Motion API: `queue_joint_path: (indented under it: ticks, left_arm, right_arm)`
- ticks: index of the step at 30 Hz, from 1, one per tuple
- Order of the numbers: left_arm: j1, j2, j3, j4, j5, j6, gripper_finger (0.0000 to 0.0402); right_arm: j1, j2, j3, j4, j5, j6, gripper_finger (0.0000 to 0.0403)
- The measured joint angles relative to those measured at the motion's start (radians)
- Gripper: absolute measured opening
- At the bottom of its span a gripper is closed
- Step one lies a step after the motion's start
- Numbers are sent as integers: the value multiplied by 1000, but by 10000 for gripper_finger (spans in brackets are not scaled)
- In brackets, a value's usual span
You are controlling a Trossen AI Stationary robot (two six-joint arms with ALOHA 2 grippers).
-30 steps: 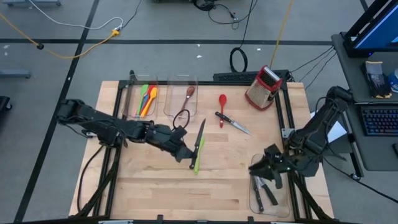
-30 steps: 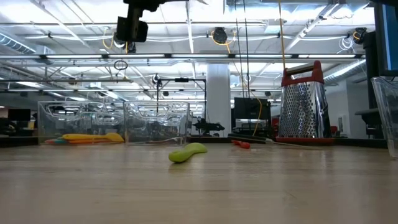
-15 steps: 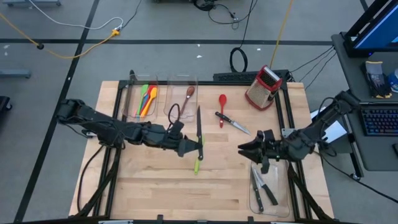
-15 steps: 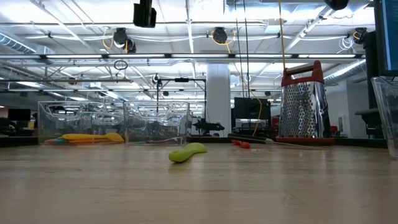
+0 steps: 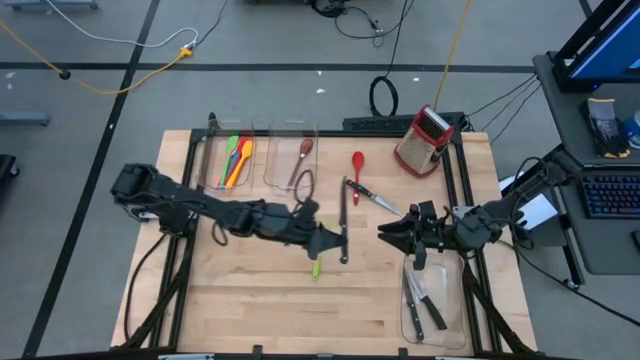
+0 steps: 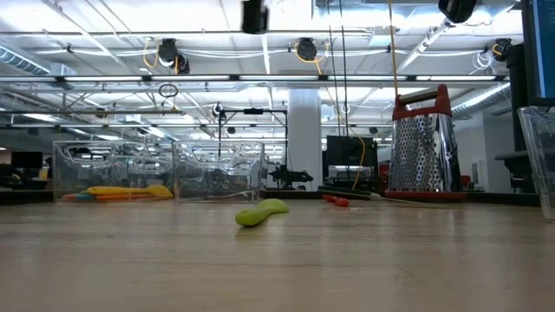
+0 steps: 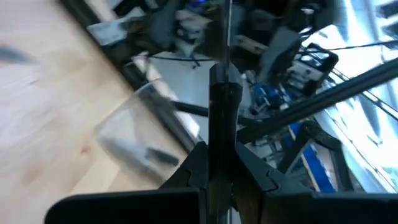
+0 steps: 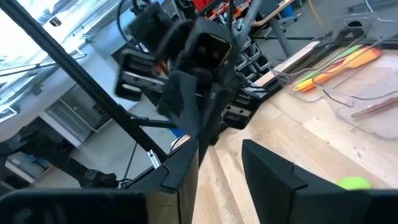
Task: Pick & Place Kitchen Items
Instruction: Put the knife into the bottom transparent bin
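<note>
Wooden tabletop [image 5: 250,300] in a workshop-type room w/ grey floor and cables; desk w/ keyboard at the right edge. Left gripper [image 5: 338,243] sits above tabletop centre, jaws closed tight on a black-handled knife [image 5: 343,218], held off the surface w/ its length running toward the far edge; left wrist view confirms the knife clamped between the fingers [image 7: 196,168]. Green utensil [image 5: 315,268] lies on the tabletop just near-side of that gripper, partly hidden by it; low view shows it flat on the wood [image 6: 261,212]. Right gripper [image 5: 388,235] hovers close by, facing the left one, jaws partly apart, nothing held. Red spoon [image 5: 358,172] and a second knife [image 5: 378,200] lie toward the far side, apart from both grippers. Far-left clear bin [image 5: 213,160] holds coloured utensils [image 5: 236,160]; next bin [image 5: 272,165] holds a wooden spoon [image 5: 303,158]. Near-right bin [image 5: 455,320] holds knives [image 5: 422,305]. Box grater [image 5: 425,140] stands upright at far right.
</note>
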Motion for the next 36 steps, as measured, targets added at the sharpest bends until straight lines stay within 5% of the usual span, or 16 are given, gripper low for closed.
queue_joint_path:
  ticks: [12, 19, 25, 36]
  left_arm:
    - [72, 178, 265, -107, 214, 101, 29]
    - [76, 195, 278, -133, 230, 95, 29]
    - [76, 194, 278, -130, 230, 98, 29]
    - [76, 194, 277, -126, 231, 104, 29]
  right_arm:
    - [0, 0, 0, -7, -3, 47, 138]
    - [-19, 0, 0, 7, -5, 52, 199]
    - [-71, 13, 0, 28, -108, 85, 238]
    - [-154, 88, 0, 89, -186, 81, 253]
